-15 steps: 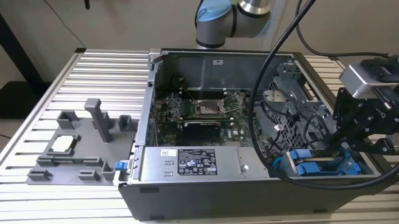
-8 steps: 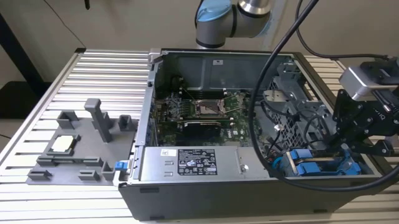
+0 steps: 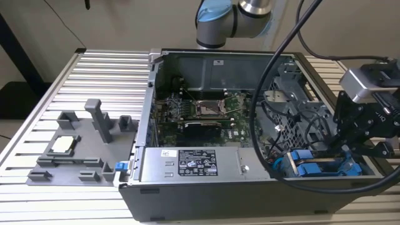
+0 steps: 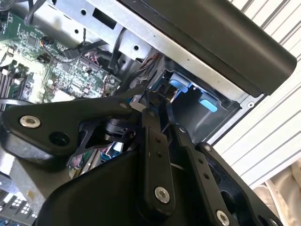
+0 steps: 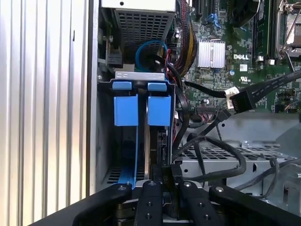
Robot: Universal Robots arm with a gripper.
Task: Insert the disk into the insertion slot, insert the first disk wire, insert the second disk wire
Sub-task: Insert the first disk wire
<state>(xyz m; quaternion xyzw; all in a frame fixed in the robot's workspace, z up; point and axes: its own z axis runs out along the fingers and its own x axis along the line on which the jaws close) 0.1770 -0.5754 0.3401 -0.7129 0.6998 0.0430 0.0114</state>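
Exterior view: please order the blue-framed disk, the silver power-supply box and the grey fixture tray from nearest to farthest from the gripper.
1. Blue-framed disk, right beside the gripper.
2. Silver power-supply box, inside the case.
3. Grey fixture tray, outside it, at the exterior view's left.

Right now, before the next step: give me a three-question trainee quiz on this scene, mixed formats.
1. True or false: the grey fixture tray sits on the exterior view's left of the computer case.
2. The frame tabs ahead of the gripper in the first wrist view are: A red, B blue, C yellow.
3. Which part of the case is the gripper nearest?
Key: 1 true; 2 B; 3 the drive cage, at the exterior view's right.
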